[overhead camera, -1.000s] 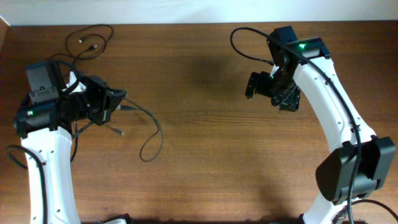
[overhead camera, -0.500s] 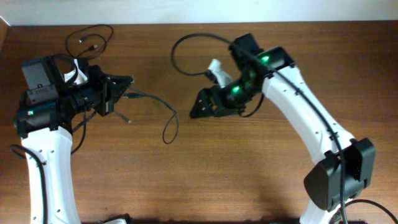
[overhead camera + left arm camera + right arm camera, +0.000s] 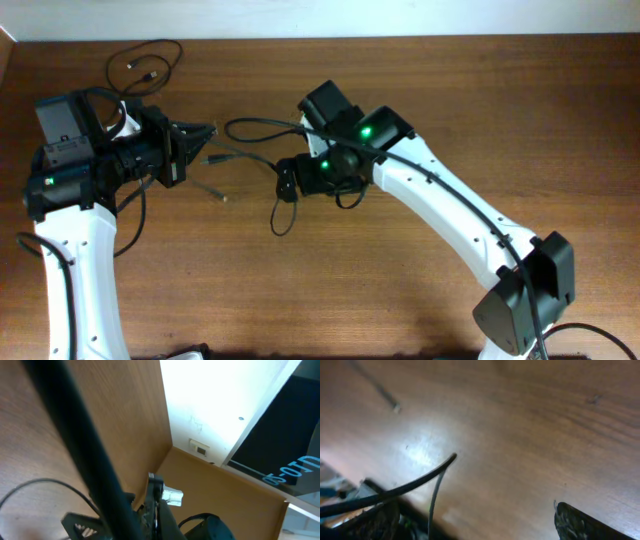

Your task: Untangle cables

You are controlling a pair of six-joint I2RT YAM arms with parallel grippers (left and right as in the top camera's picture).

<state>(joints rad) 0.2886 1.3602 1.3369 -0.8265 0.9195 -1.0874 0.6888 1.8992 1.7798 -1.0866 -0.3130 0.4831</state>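
Note:
A thin black cable [image 3: 252, 156] runs from my left gripper [image 3: 197, 140], which is shut on it, rightward into a loop [image 3: 279, 222] hanging down the table. One plug end [image 3: 216, 193] lies just below that gripper. A second cable [image 3: 142, 62] lies coiled at the far left corner. My right gripper [image 3: 287, 186] hovers open directly over the loop's upper bend. In the right wrist view its fingers [image 3: 585, 524] stand wide apart, with a thin cable [image 3: 435, 497] between them nearer the left one. In the left wrist view the fingertips [image 3: 154, 502] are pressed together.
The brown wooden table [image 3: 420, 300] ends at a pale wall along the far edge. My right arm [image 3: 450, 215] reaches diagonally across the middle. A thick black arm cable [image 3: 75, 440] crosses the left wrist view.
My right arm has swung left across the table, coming over the cable loop. The left gripper rose slightly, dragging the held cable up and to the right.

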